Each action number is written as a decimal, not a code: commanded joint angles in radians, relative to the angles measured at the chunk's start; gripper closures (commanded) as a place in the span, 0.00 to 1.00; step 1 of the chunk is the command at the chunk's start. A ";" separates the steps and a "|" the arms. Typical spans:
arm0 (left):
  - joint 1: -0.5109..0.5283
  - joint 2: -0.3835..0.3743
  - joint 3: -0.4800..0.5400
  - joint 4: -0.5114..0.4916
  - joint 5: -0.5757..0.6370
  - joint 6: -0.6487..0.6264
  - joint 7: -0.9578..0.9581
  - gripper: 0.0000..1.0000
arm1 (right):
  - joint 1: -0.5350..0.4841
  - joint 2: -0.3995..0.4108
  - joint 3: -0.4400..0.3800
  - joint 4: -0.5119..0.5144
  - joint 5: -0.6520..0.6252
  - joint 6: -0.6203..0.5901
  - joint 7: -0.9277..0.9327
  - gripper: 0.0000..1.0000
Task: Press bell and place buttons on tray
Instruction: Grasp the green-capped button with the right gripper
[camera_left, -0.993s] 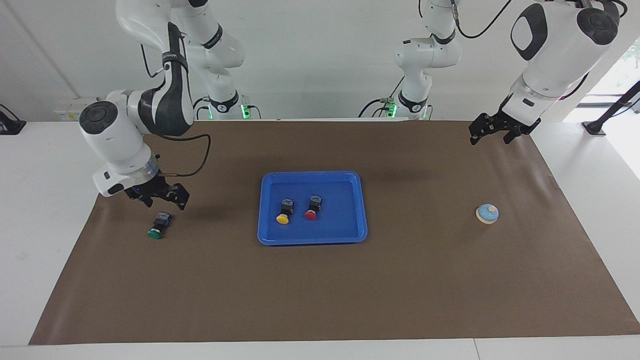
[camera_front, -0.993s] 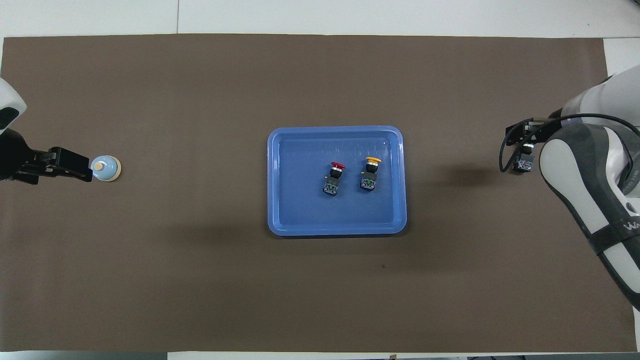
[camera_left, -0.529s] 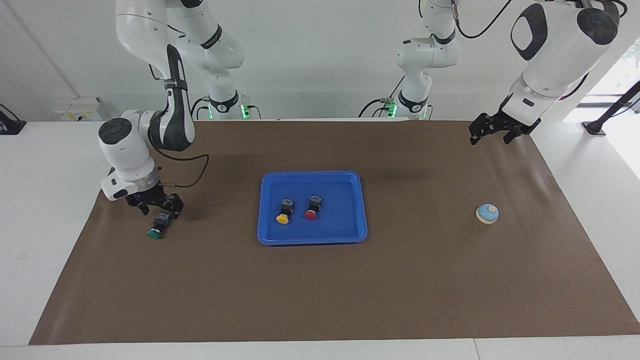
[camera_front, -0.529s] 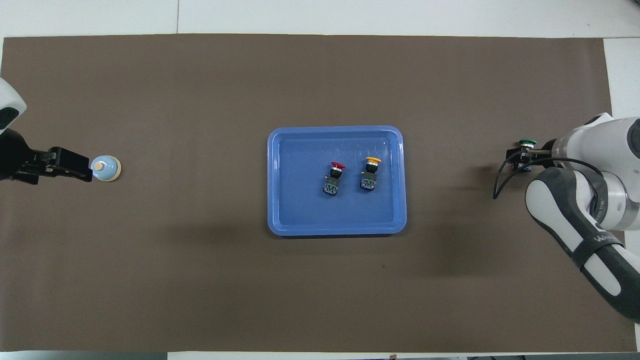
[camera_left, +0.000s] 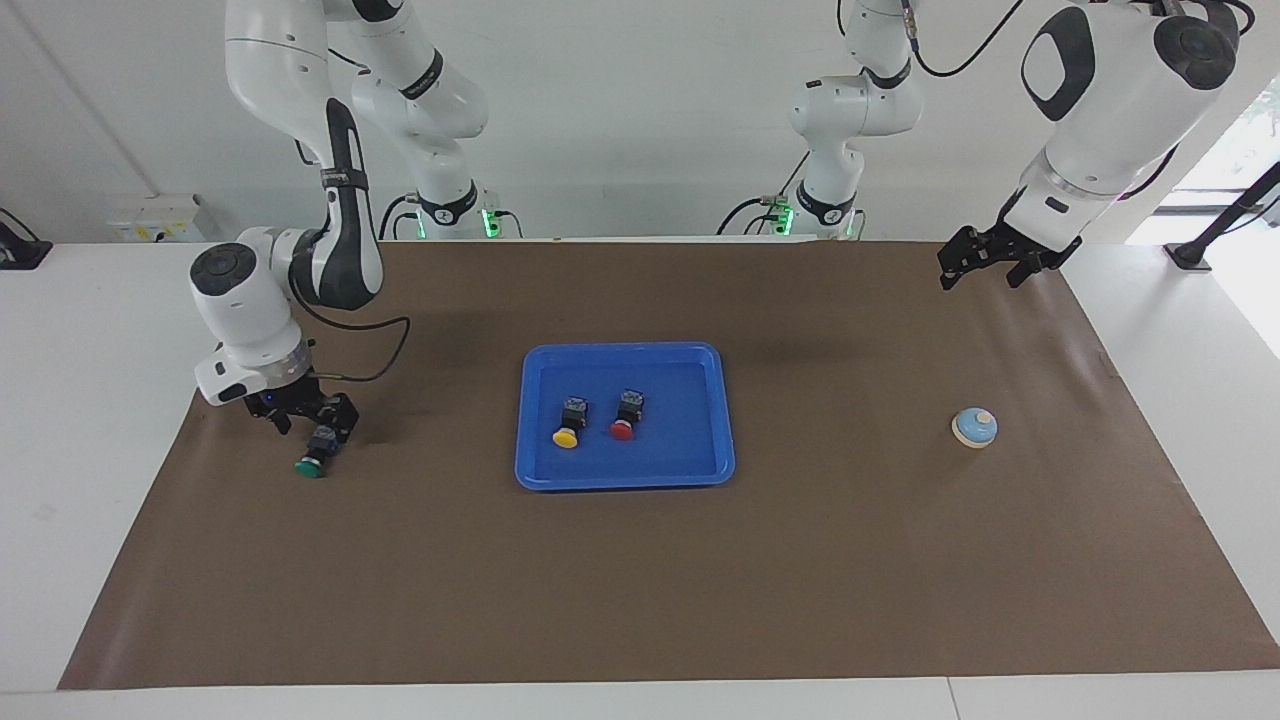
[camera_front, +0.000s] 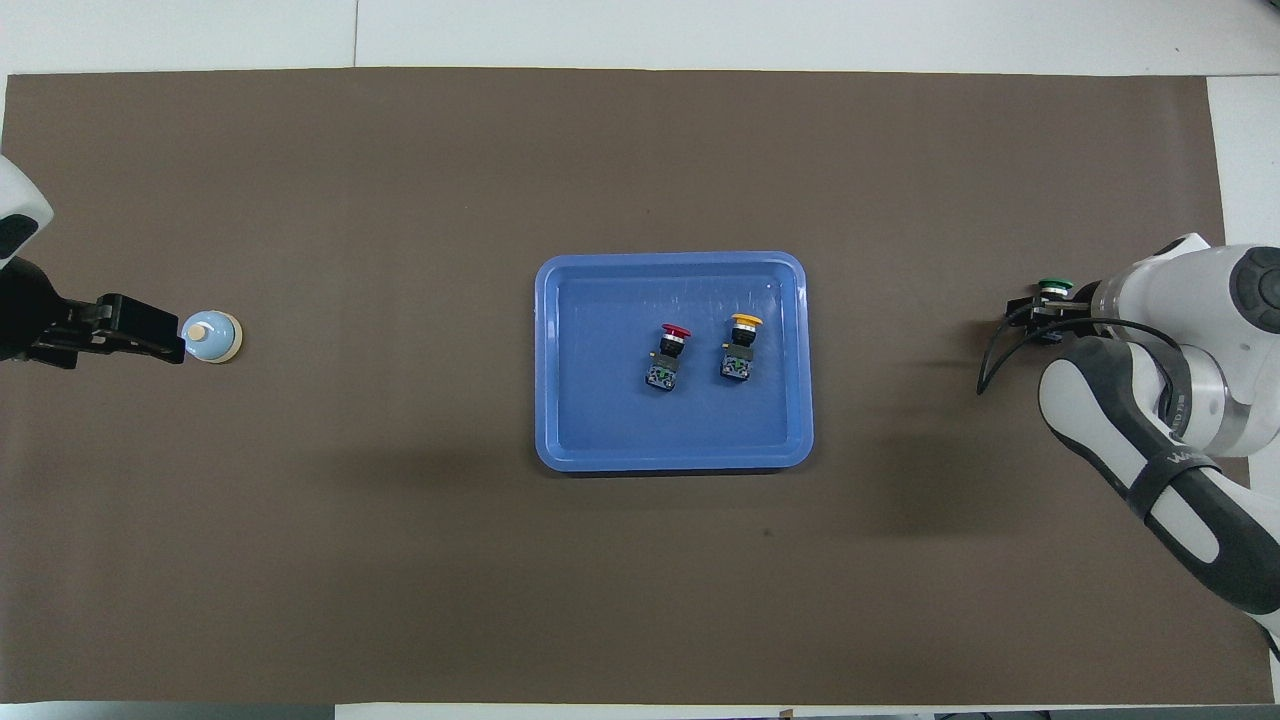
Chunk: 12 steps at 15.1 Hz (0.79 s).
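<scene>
setting: robotics lab | evidence: two white arms (camera_left: 330, 200), brown mat-covered table (camera_left: 640, 580), plain wall

- You have three buttons in all — a yellow button (camera_left: 567, 424) and a red button (camera_left: 625, 415) at the frame's centre, and a green button (camera_left: 316, 452) at centre left of the facing view.
- You have one tray (camera_left: 624, 478), mid-frame.
- You have one bell (camera_left: 974, 427) — centre right in the facing view.
- You have one brown mat (camera_left: 640, 580) filling most of the frame.
- You have two arms, so two grippers: the right gripper (camera_left: 313, 428) at centre left, the left gripper (camera_left: 983, 268) at upper right.
</scene>
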 joint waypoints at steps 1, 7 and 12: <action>-0.003 0.003 0.005 0.017 0.002 -0.017 -0.006 0.00 | -0.017 0.002 0.016 -0.001 -0.024 -0.002 0.020 1.00; -0.003 0.003 0.005 0.017 0.002 -0.017 -0.006 0.00 | 0.004 -0.009 0.022 0.106 -0.024 -0.178 0.019 1.00; -0.003 0.003 0.005 0.017 0.002 -0.017 -0.006 0.00 | 0.119 -0.018 0.045 0.316 -0.007 -0.456 0.026 1.00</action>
